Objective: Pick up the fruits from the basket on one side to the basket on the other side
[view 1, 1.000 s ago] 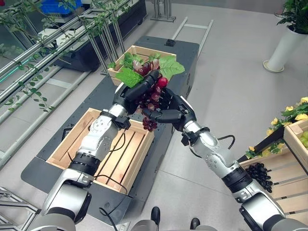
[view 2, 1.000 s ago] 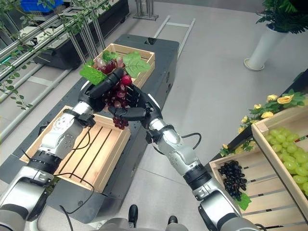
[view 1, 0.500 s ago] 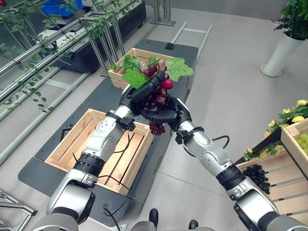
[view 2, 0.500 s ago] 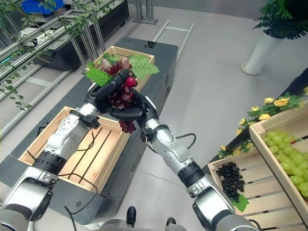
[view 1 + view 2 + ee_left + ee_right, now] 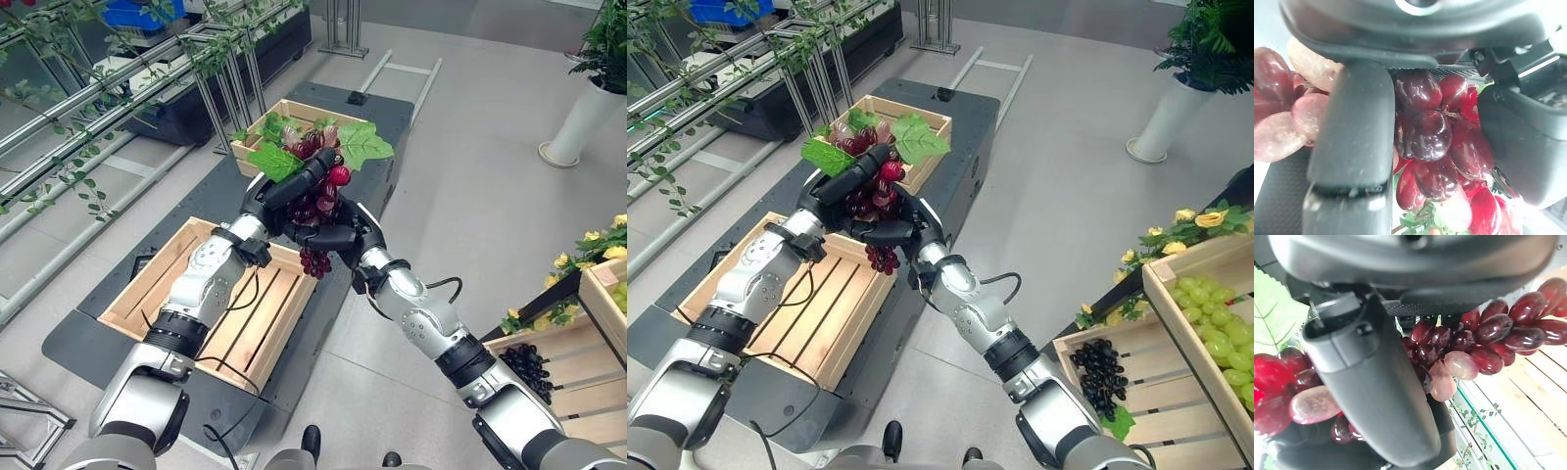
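Left of centre lies an empty slatted crate (image 5: 147, 284) on a dark cart (image 5: 88, 343). The left hand (image 5: 284, 191) rises from the lower left to mid-frame, fingers curled round the grapes (image 5: 315, 196). This is one bunch of dark red grapes, glossy, some berries paler pink, with two broad green leaves (image 5: 364, 145) at its top and a small tail of berries hanging below the hands. It is held in the air at upper centre, above the gap between the two crates on the cart. The left wrist view shows a finger (image 5: 1352, 147) crossing the berries (image 5: 1425, 132). Behind the bunch, at upper centre, a second crate (image 5: 263, 127) holds more leaves and grapes. The right hand (image 5: 338, 233), coming from the lower right, cups the bunch from below with fingers and thumb still spread about it; its wrist view shows the berries (image 5: 1484, 342) past the thumb (image 5: 1371, 382). At the right edge stand two more crates, one with black grapes (image 5: 1099, 367), one with green grapes (image 5: 1215, 328).
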`<state>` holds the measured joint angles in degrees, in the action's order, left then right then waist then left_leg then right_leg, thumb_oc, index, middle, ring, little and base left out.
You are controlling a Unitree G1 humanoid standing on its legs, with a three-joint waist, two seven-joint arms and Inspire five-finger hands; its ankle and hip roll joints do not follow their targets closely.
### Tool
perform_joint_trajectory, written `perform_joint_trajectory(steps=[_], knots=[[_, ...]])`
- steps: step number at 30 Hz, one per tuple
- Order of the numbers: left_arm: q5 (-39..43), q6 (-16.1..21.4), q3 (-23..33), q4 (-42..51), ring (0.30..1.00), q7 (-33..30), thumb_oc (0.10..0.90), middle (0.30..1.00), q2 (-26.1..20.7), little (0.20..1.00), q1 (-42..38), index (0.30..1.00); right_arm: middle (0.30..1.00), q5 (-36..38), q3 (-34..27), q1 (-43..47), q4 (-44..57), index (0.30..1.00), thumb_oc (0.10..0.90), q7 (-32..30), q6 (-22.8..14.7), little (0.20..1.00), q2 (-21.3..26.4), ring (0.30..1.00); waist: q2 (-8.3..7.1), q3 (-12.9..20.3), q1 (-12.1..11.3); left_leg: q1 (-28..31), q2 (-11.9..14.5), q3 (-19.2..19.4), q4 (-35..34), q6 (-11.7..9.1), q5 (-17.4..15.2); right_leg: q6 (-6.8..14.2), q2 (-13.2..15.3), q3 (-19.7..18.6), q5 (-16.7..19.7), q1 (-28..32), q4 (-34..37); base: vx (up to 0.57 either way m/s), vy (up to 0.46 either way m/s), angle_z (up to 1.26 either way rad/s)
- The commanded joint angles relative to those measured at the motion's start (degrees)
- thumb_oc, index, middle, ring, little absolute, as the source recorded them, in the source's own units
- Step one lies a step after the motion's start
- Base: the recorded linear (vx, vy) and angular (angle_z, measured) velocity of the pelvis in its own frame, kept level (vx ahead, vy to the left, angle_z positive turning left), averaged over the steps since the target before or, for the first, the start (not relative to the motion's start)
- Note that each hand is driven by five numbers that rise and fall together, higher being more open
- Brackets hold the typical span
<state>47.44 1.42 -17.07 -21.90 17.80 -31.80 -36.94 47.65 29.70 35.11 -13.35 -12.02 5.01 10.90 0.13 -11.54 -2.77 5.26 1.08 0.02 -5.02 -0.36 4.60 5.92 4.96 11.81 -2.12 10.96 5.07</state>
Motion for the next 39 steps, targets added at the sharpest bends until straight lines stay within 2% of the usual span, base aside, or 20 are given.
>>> perform_joint_trajectory(steps=[1,2,3,4,5,13,22,24,27,28,31,32,34,39], knots=[[0.6,3.8,-5.5,6.1,0.300,9.0,0.400,0.300,6.2,0.300,-10.5,0.300,0.300,1.3,-2.0,9.2,-3.5,0.300,0.400,-0.3,-9.2,0.300,-5.8,0.300,1.34,10.7,-1.0,-0.1,-0.1,-2.1,0.0,-1.0,-3.7,-3.5,1.6,0.5,3.3,-1.8,-0.1,0.00,0.000,0.00],[0.4,3.9,-5.5,6.0,0.300,9.0,0.400,0.300,6.1,0.300,-10.5,0.300,0.300,1.2,-2.1,9.1,-3.5,0.300,0.400,-0.4,-9.3,0.300,-5.9,0.300,1.34,10.7,-0.9,-0.1,-0.1,-2.1,0.0,-1.0,-3.7,-3.5,1.6,0.5,3.3,-1.8,-0.1,0.00,0.000,0.00],[-0.8,4.4,-5.8,5.7,0.465,8.1,0.510,0.465,5.8,0.465,-10.7,0.465,0.300,0.7,-2.1,8.9,-3.3,0.300,0.400,-0.8,-9.8,0.300,-5.8,0.300,1.37,10.7,-0.9,-0.2,-0.1,-2.0,0.0,-1.0,-3.7,-3.5,1.6,0.5,3.3,-1.8,-0.1,0.00,0.000,0.00],[-0.6,4.5,-6.1,5.5,0.796,7.2,0.731,0.796,5.4,0.796,-10.9,0.796,0.300,0.5,-2.2,8.8,-3.3,0.300,0.400,-0.9,-10.0,0.300,-5.6,0.300,1.39,10.7,-0.8,-0.2,-0.1,-2.0,0.0,-1.0,-3.7,-3.4,1.6,0.5,3.3,-1.9,-0.1,0.00,0.000,0.00],[-1.1,4.8,-5.8,5.2,0.900,7.2,0.800,0.900,5.3,0.900,-10.8,0.900,0.300,0.4,-2.3,8.7,-3.0,0.300,0.400,-1.2,-10.0,0.300,-5.5,0.300,1.40,10.7,-0.8,-0.1,-0.1,-2.0,0.0,-1.0,-3.7,-3.4,1.6,0.4,3.3,-1.9,-0.1,0.00,0.000,0.00],[-2.4,5.9,-5.4,6.0,0.900,7.1,0.800,0.900,4.6,0.900,-10.4,0.900,0.300,0.4,-3.5,8.0,-3.0,0.300,0.400,-1.4,-10.1,0.300,-4.4,0.300,1.43,10.6,-0.5,-0.2,0.1,-1.7,0.0,-1.0,-3.8,-3.5,1.6,0.1,3.2,-2.0,-0.1,0.00,0.000,0.00],[-4.1,11.8,-5.0,9.1,0.900,7.3,0.800,0.900,3.2,0.900,-11.5,0.900,0.300,0.9,-3.6,6.0,-3.5,0.300,0.400,-0.9,-10.3,0.300,-3.7,0.300,1.34,11.0,0.2,-0.4,0.4,-0.8,0.0,-1.2,-3.9,-3.3,1.6,-0.5,3.3,-2.6,-0.1,0.00,0.000,0.00],[-6.1,14.1,-5.3,10.3,0.900,6.6,0.800,0.900,3.2,0.900,-11.9,0.900,0.300,0.9,-3.6,5.7,-3.6,0.300,0.400,-1.1,-10.5,0.300,-3.5,0.300,1.27,10.9,0.4,-0.4,0.5,-0.6,0.0,-1.3,-4.0,-3.3,1.6,-0.8,3.3,-2.7,-0.1,0.00,0.000,0.00],[-10.1,18.9,-4.8,11.6,0.900,2.7,0.800,0.900,2.1,0.900,-12.4,0.900,0.300,1.3,-4.1,5.2,-3.4,0.300,0.400,-1.3,-10.4,0.300,-2.9,0.300,1.16,11.0,0.6,-0.4,0.5,-0.3,0.0,-1.3,-4.1,-3.3,1.5,-1.1,3.2,-2.8,-0.1,0.00,0.000,0.00],[-13.4,23.0,-4.1,11.8,0.900,-0.9,0.800,0.900,1.1,0.900,-12.8,0.900,0.300,1.5,-4.4,4.8,-3.5,0.300,0.400,-1.3,-10.5,0.300,-2.6,0.300,1.05,11.0,0.7,-0.4,0.5,-0.2,0.0,-1.3,-4.2,-3.3,1.5,-1.2,3.2,-2.9,-0.1,0.00,0.000,0.00],[-17.6,27.0,-3.2,12.5,0.900,-5.4,0.800,0.900,0.2,0.900,-13.2,0.900,0.300,1.7,-4.8,4.1,-3.7,0.300,0.400,-1.4,-10.7,0.300,-2.4,0.300,0.94,11.2,0.7,-0.4,0.6,-0.1,0.0,-1.3,-4.3,-3.3,1.5,-1.3,3.1,-2.9,-0.1,0.00,0.001,-0.01],[-21.2,29.1,-2.8,12.8,0.900,-8.1,0.800,0.900,-0.1,0.900,-13.1,0.900,0.300,1.6,-5.0,3.5,-3.9,0.300,0.400,-1.3,-10.9,0.300,-2.4,0.300,0.87,11.2,0.8,-0.4,0.6,0.0,0.0,-1.2,-4.4,-3.4,1.4,-1.4,3.1,-3.0,-0.1,0.00,0.000,0.00],[-26.5,31.4,-2.6,14.3,0.900,-12.7,0.800,0.900,-1.2,0.900,-13.0,0.900,0.300,1.5,-5.3,2.1,-3.9,0.300,0.400,-1.4,-11.2,0.300,-2.3,0.300,0.75,11.2,0.9,-0.5,0.7,0.0,0.0,-1.2,-4.4,-3.4,1.4,-1.6,3.0,-3.1,-0.1,0.00,0.000,0.00],[-30.7,33.3,-1.9,15.8,0.900,-18.3,0.800,0.900,-2.0,0.900,-11.3,0.900,0.300,1.7,-5.8,-0.3,-3.3,0.300,0.400,-1.2,-11.3,0.300,-1.8,0.300,0.62,11.1,1.3,-0.2,0.8,0.3,0.0,-1.2,-4.5,-3.4,1.3,-1.9,3.0,-3.1,-0.1,0.00,-0.002,-0.03]])
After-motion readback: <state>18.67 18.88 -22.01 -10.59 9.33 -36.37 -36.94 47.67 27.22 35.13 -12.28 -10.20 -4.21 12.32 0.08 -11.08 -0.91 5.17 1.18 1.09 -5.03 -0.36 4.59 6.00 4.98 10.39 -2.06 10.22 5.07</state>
